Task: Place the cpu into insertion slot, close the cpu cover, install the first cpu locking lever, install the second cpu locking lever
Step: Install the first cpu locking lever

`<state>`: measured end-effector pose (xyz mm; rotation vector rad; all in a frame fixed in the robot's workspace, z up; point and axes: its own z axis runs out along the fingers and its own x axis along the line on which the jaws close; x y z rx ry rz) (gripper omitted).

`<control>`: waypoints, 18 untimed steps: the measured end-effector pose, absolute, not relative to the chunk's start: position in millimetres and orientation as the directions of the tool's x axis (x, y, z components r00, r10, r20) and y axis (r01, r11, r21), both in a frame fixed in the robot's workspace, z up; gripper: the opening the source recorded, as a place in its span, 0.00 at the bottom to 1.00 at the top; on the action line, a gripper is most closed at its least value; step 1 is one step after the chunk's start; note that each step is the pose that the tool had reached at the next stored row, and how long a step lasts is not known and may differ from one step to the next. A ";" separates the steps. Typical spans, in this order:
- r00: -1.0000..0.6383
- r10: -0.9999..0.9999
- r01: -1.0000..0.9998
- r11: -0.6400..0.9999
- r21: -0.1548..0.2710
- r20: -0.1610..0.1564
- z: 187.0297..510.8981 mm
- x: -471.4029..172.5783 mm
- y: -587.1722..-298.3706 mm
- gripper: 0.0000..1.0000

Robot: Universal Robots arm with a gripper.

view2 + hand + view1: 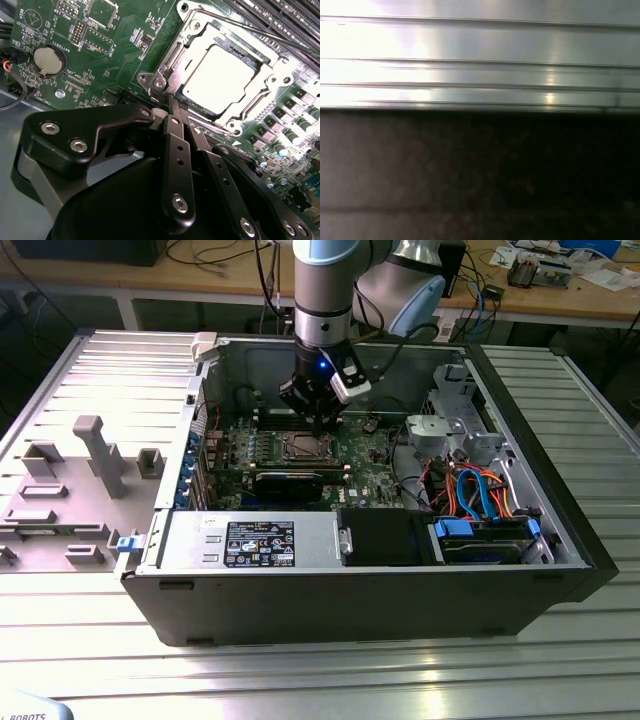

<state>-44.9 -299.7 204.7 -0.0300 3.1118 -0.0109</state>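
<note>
Already the cpu (pixel 225 80) lies flat inside the insertion slot (pixel 172 62), under the cpu cover (pixel 260 102). Just beside the slot's corner, the gripper (pixel 176 104) has its fingers pressed together.

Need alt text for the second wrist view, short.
The gripper, jaws shut together, has its tip at the corner of the cpu cover, which lies closed over the cpu on the green motherboard. A round coin battery sits off to one side.
</note>
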 end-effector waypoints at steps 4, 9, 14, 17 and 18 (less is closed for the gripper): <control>-0.999 -0.020 -0.019 1.000 -0.012 -0.029 203.9 -44.9 -299.6 0.11; -0.999 -0.020 -0.019 1.000 -0.019 -0.029 202.4 -44.7 -298.7 0.11; -0.999 -0.019 -0.019 1.000 0.008 -0.028 202.1 -44.6 -298.5 0.11; -0.999 -0.018 -0.019 0.999 0.025 -0.029 202.0 -44.6 -298.5 0.11; -0.999 -0.018 -0.019 0.999 0.029 -0.029 202.1 -44.7 -298.5 0.11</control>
